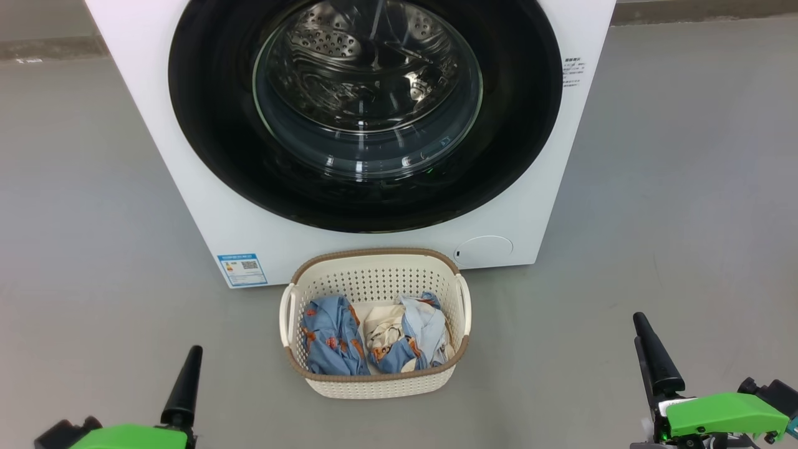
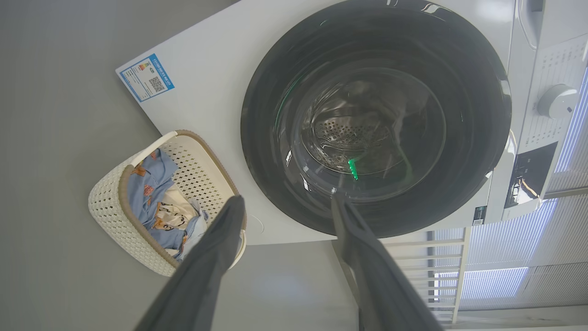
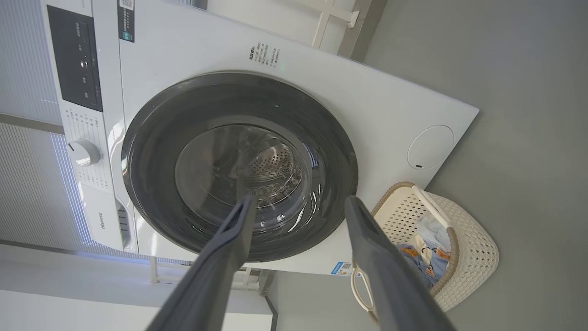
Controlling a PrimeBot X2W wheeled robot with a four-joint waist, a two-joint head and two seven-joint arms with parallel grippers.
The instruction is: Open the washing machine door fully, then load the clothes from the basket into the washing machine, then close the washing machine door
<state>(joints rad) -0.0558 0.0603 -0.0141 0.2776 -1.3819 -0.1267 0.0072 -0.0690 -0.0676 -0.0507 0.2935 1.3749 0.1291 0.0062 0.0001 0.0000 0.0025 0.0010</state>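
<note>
Hovering over the grey floor (image 1: 93,262) left of the basket (image 1: 374,254) and nearer me than it, my left claw (image 2: 287,202) has its 2 fingers (image 2: 211,257) spread apart, holding nothing. Behind the basket and to its left, a blue sticker (image 1: 242,269) sits on the low corner of the white washer (image 1: 156,112). The basket stands on the floor just in front of the washer, centred under the door (image 1: 368,106). Inside it lie the clothes (image 1: 374,340): a blue piece with orange print on the left, a cream piece in the middle, a pale blue piece on the right. Above and behind the basket, the door is closed flush against the washer front, and the steel drum (image 1: 324,43) shows through its glass. Behind the basket's right side is a round filter cover (image 1: 485,247). Right of the basket and nearer me, my right claw (image 3: 299,200) is also parted and empty.
</note>
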